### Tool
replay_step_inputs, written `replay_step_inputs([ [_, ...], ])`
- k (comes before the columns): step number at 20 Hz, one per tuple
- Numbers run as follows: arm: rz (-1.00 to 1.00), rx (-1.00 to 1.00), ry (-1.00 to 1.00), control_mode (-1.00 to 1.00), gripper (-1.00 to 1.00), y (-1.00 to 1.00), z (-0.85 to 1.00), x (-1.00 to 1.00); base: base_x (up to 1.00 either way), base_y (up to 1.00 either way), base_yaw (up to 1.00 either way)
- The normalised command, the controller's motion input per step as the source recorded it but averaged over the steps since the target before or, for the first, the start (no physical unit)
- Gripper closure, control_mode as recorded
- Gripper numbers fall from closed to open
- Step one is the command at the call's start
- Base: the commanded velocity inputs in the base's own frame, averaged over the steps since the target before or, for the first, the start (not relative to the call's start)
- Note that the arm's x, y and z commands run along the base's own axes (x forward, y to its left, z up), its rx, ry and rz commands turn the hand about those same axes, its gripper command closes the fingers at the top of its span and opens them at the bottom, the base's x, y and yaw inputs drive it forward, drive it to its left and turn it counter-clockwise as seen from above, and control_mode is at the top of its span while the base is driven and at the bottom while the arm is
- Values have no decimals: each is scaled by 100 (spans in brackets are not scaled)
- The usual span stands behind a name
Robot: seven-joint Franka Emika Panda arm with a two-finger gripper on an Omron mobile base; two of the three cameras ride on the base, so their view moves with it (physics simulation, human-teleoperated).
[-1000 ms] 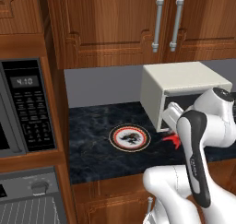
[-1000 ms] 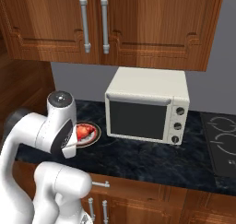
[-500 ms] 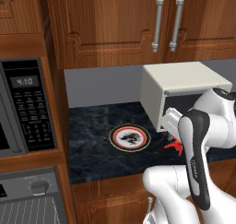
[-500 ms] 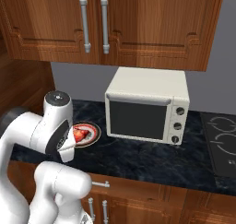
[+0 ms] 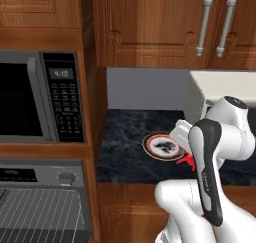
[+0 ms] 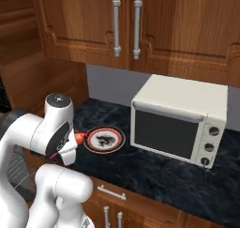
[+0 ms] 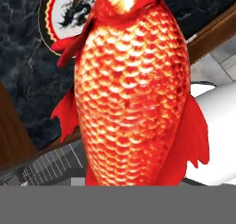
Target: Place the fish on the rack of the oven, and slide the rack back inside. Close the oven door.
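- On the dark marble counter, the round plate sits left of the white toaster oven; the whole picture has shifted since half a second ago, so the base and its cameras have moved leftwards, bringing the microwave and the grey oven further into the left base view.
- Against the earlier frames, the fish is no longer right of the plate near the toaster oven but at the plate's near edge, seen as a red tip beside the arm in the left base view and a red tip just left of the plate in the right base view.
- Low and forward, the arm folds over the counter's front edge, its forearm standing right of the plate in the left base view.
- Close against the hand camera, the fish hangs lengthwise, carried clear of the counter; the fingertips are hidden behind it, so I cannot tell how the jaws stand.
- Below the microwave, the rack lies as a silvery wire grid beneath the oven's control strip.
- Grey wires of the rack also show past the fish in the hand view.
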Motion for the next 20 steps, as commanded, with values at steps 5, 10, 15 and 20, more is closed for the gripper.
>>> replay_step_inputs([
  [5, 0, 0, 0, 100, 100, 0, 0, 0, -11, 18, 57],
  [10, 0, 0, 0, 100, 100, 0, 0, 0, 2, 30, 60],
  [15, 0, 0, 0, 100, 100, 0, 0, 0, 26, 34, 60],
  [20, 0, 0, 0, 100, 100, 0, 0, 0, 56, 35, 56],
])
